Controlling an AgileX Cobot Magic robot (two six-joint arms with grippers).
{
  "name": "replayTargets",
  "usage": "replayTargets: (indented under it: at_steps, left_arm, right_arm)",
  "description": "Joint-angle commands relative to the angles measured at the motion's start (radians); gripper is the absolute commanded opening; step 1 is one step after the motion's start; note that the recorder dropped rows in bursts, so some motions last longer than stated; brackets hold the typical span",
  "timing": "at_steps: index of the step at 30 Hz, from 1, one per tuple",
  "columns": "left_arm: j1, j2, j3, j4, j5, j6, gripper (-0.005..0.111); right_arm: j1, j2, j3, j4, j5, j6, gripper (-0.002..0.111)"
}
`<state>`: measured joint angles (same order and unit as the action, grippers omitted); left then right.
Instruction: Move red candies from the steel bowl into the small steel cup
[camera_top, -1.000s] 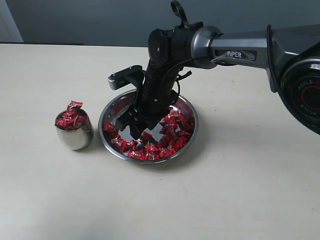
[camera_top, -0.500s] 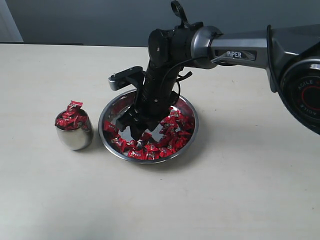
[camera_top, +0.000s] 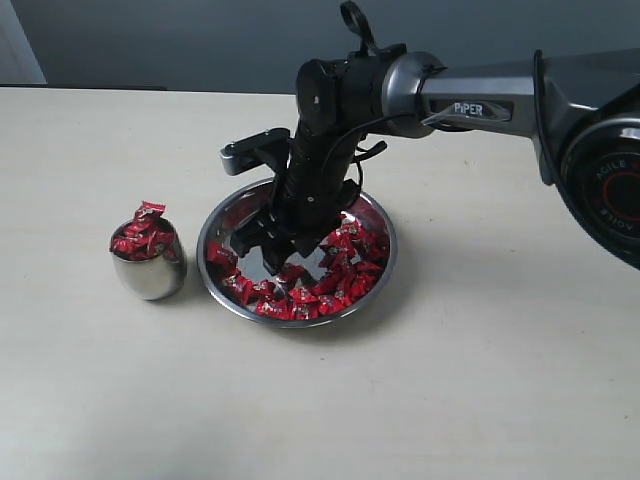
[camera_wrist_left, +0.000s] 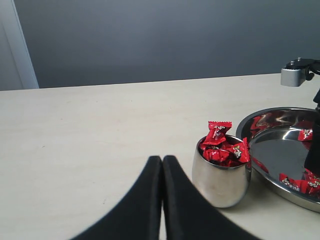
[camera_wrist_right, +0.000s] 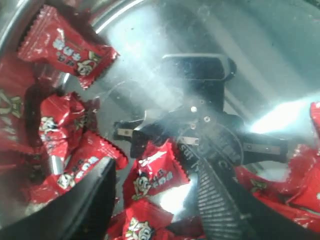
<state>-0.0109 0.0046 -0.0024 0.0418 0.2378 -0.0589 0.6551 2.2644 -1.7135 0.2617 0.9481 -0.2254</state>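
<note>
The steel bowl sits mid-table with red candies spread over its near and right side. My right gripper reaches down into the bowl, open, just above its mirror bottom. One red candy lies between its fingers, ungripped, and more candies lie around it. The small steel cup stands left of the bowl, heaped with red candies. My left gripper is shut and empty, well above the table in front of the cup.
The beige table stretches around bowl and cup. The right arm comes in from the right, above the bowl's far rim. A grey wall runs behind the table. The left arm is outside the exterior view.
My right gripper has shifted slightly sideways inside the bowl. Cup, bowl and left gripper stand as before.
</note>
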Motion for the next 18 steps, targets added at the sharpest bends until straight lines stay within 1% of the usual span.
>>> replayTargets:
  at_steps: [1, 12, 18]
  left_arm:
    - [-0.002, -0.005, 0.002, 0.001, 0.000, -0.002, 0.000]
    - [-0.002, -0.005, 0.002, 0.001, 0.000, -0.002, 0.000]
    - [-0.002, -0.005, 0.002, 0.001, 0.000, -0.002, 0.000]
  right_arm:
    - [0.004, -0.004, -0.004, -0.035, -0.011, 0.029, 0.049]
    - [0.004, -0.004, -0.004, -0.018, 0.003, 0.047, 0.049]
    - [0.004, -0.004, -0.004, 0.040, 0.033, -0.035, 0.049]
